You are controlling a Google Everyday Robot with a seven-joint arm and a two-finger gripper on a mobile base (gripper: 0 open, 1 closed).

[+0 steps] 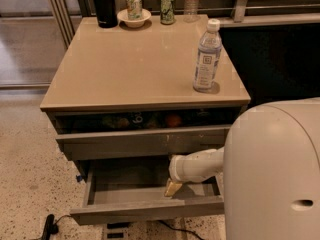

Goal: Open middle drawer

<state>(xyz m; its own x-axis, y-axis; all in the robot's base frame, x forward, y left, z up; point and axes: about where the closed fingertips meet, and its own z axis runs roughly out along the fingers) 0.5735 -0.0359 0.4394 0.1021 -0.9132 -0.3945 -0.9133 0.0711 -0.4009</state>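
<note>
The middle drawer (148, 209) stands pulled out below the wider top front (145, 143). Its bare grey tray (125, 193) shows behind its slab front. My gripper (173, 187) reaches down from the white arm (197, 165) into the tray, just behind the right half of the front. Its tan tip rests close to the tray floor. The lowest front is mostly hidden under the open drawer.
The top drawer is slightly open, with fruit-like items (172, 120) inside. On the tan cabinet top (130, 64) stand a water bottle (207, 56), a black flask (102, 4), a bowl holding a can (133, 15), another can (167, 7) and a clear bottle. A black cable (50, 225) lies on the speckled floor at left.
</note>
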